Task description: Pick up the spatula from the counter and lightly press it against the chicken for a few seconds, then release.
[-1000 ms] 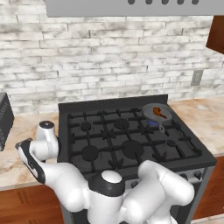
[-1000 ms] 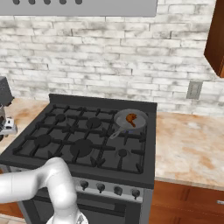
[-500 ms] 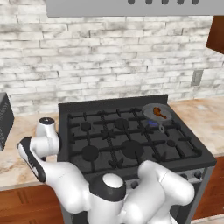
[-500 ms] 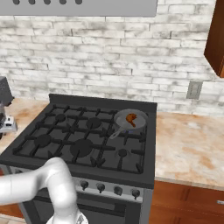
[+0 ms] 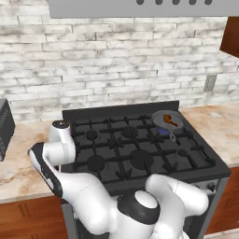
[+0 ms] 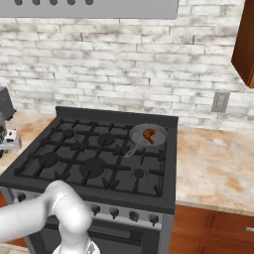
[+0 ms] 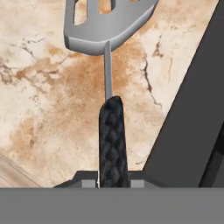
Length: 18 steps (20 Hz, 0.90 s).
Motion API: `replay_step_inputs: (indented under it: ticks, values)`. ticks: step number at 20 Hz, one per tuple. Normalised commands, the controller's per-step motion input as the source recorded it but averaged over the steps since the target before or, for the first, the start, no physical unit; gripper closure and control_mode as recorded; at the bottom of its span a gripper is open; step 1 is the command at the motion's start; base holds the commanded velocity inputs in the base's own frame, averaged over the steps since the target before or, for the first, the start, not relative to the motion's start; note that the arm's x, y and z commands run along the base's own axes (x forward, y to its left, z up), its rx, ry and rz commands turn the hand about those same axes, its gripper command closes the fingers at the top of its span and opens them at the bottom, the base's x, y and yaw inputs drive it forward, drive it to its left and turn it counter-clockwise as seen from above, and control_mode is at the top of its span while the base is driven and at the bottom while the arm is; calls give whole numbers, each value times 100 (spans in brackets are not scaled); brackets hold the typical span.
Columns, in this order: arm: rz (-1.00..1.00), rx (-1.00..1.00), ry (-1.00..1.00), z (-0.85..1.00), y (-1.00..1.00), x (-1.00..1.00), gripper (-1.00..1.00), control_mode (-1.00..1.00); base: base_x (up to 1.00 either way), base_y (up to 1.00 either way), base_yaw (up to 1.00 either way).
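While over the counter [image 7: 43, 113], the claw [image 7: 113, 184] tight around the spatula [image 7: 113, 131] handle, stove [image 7: 183, 131] just alongside.

My arm [image 5: 79, 191] bends far left off the base, hand [image 7: 113, 183] pointing down, fingers [image 7: 89, 183] clamped around the spatula [image 7: 113, 140] handle.

- The arm's wrist [image 5: 60, 136] rises higher above the counter [image 5: 18, 168] in the left base view;
- it swings slightly toward the stove [image 5: 140, 154];
- the gripper [image 7: 113, 183], clamped on the spatula [image 7: 112, 140], travels with it.
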Motion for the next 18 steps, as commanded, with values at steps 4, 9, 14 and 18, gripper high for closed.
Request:
replay_step_inputs:
  ticks: [4,9,14,18]
  values:
    - [-6,3,-1,61,-69,-35,100,-100,0,0,0]
    - [-9,0,-3,51,-65,-23,100,-100,0,0,0]
    - [-17,0,0,38,-67,-3,100,-100,0,0,0]
    - [-25,0,0,36,-70,0,100,-100,0,0,0]
